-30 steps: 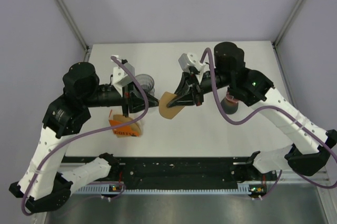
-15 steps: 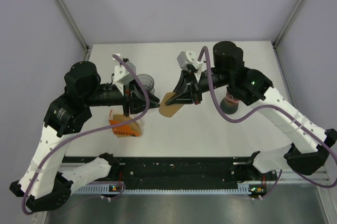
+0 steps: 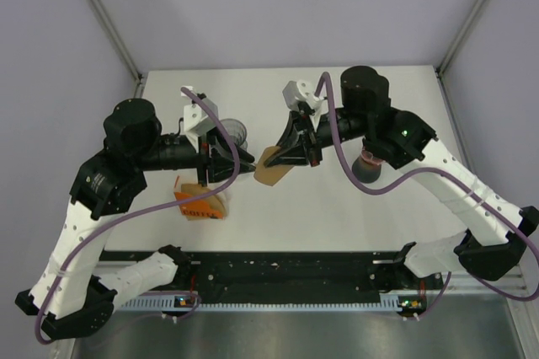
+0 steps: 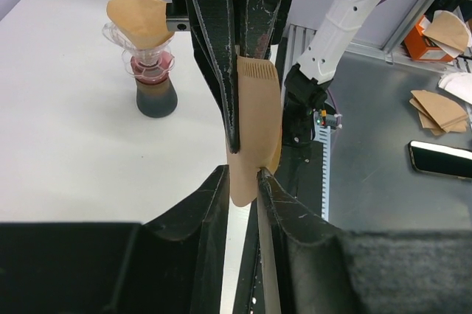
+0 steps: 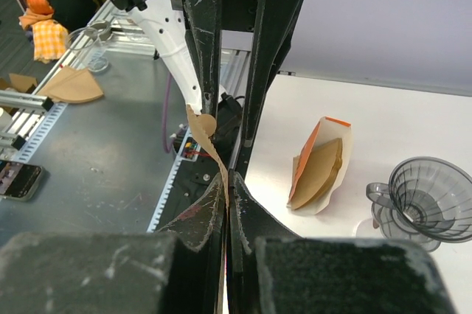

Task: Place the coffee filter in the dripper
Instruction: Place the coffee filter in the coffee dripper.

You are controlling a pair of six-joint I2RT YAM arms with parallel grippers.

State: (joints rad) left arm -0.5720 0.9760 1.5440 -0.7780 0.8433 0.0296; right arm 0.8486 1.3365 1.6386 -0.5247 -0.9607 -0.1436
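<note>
- Left gripper (image 4: 243, 176) was open and right gripper (image 5: 227, 180) was clamped on the coffee filter (image 3: 271, 170), held mid-table.
- Grey dripper (image 3: 237, 133), far-left of it, was partly hidden by the left arm (image 3: 173, 155).

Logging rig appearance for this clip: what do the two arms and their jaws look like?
Both the left arm and right arm have white link shells joined by bulky black cylindrical joints. A purple cable loops loosely along each to a white camera mount at the wrist. The jaws are black tapering wedges with scuffed faces.
</note>
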